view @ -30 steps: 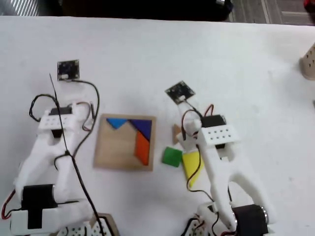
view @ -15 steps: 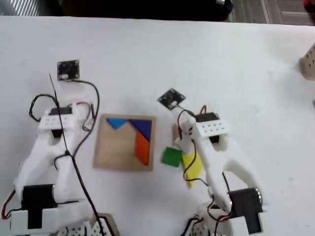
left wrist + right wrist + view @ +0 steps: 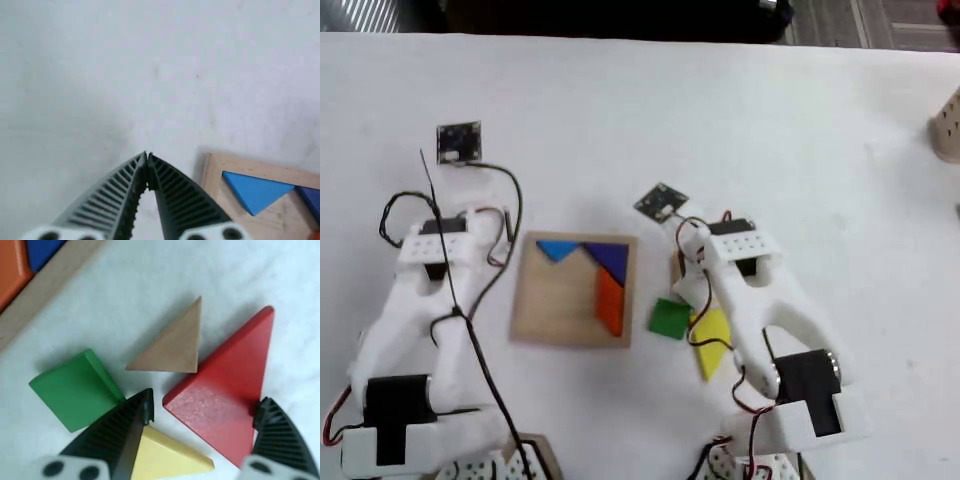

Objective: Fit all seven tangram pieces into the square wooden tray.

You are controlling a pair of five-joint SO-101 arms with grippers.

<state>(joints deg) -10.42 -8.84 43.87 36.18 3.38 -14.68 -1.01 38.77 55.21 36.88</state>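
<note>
— How is the right claw set?

— The right claw (image 3: pixel 205 402) is held spread, and the red triangle (image 3: pixel 225 390) is framed between its two fingers. One red edge is met by the finger farther from the tray; whether it is actually pressed cannot be told.

— What lies around it?

— The green square (image 3: pixel 75 390) is found just beside the other finger, on the tray side. The yellow triangle (image 3: pixel 165 457) is partly covered by that same finger. Ahead of the fingertips the tan triangle (image 3: pixel 172 342) is laid, with one corner nearly touching the red edge. Beyond the tan triangle a strip of bare table (image 3: pixel 620 120) is left before the tray (image 3: pixel 50 305) rim.

— And the left claw?

— The left claw (image 3: pixel 147 159) is pressed together with nothing held. A corner of the tray is seen just beside its tips, and open table is spread ahead of them.

— How much of the tray is filled?

— Three pieces are seated along two adjoining edges: the light blue triangle (image 3: pixel 556 249), the dark blue triangle (image 3: pixel 611 260) and the orange piece (image 3: pixel 609 300). The bare wood toward the left claw is left free. The four loose pieces are clustered outside the rim, under the right claw.
</note>
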